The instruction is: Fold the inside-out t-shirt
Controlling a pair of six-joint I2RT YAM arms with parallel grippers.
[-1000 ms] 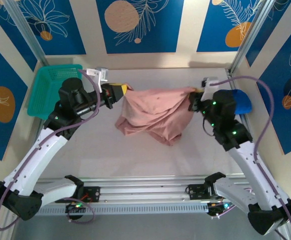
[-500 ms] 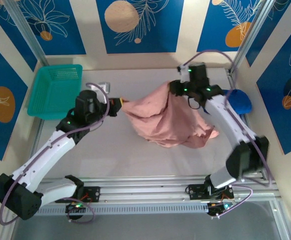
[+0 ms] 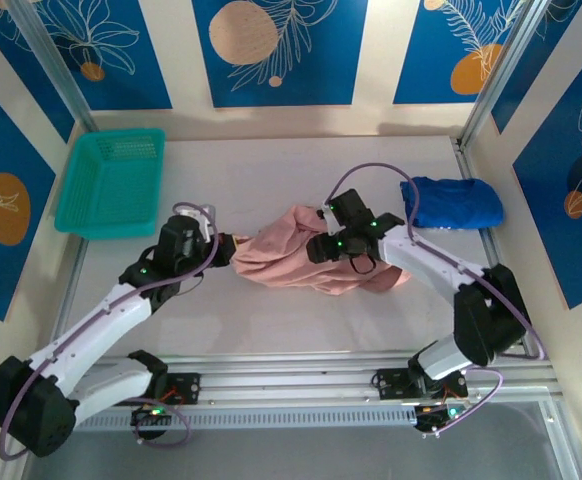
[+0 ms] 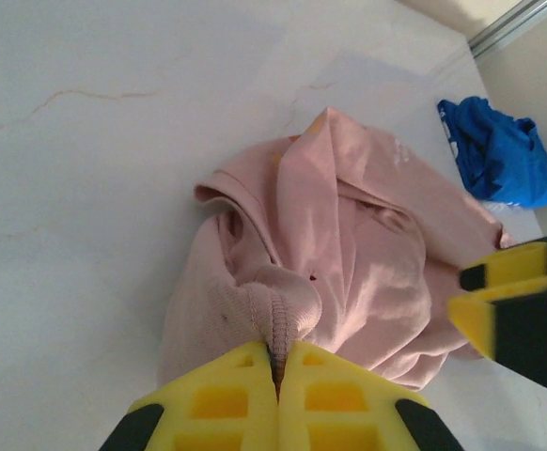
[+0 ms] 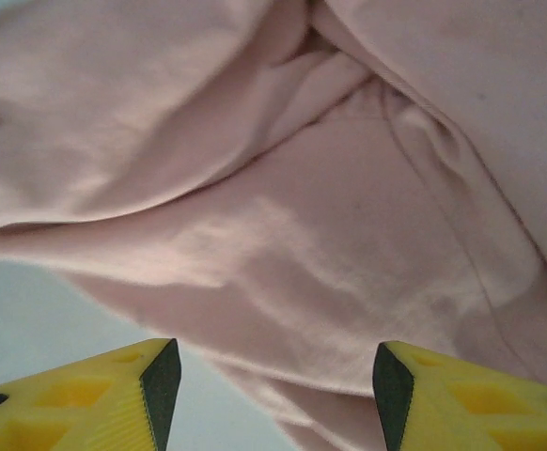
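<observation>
Your dusty salmon-pink cloth t-shirt [image 3: 293,258] lies bunched in a soft, rumpled heap near the middle of the pale, faintly veined tabletop [image 3: 221,170], between the two arms. In the left wrist view the t-shirt [image 4: 349,272] shows deep rounded folds, a raised ridge running up its middle, and a thick ribbed hem rolled over at its near edge. Your left gripper [image 4: 276,365] has that ribbed hem pinched: its blocky yellow pads [image 4: 219,404], moulded with square hollows, are pressed flat together with only a sliver of cloth between them. From above, the left gripper [image 3: 233,248] meets the heap at its left edge, well above the table. Your right gripper [image 3: 318,243] sits over the top of the heap with its jaws parted and nothing between them. In its own wrist view the right gripper [image 5: 269,376] shows two yellow, black-edged fingertips [image 5: 114,395] spread wide, and beyond them smooth matte cloth [image 5: 302,235] falling in long, shallow creases, with a strip of bare table at the lower left. A crumpled royal-blue cloth garment [image 3: 453,203] lies at the far right of the table, apart from the shirt; the left wrist view shows it [image 4: 504,155] as a wrinkled lump. A teal plastic mesh basket [image 3: 111,180], rectangular, stands at the far left, well apart from the shirt.
</observation>
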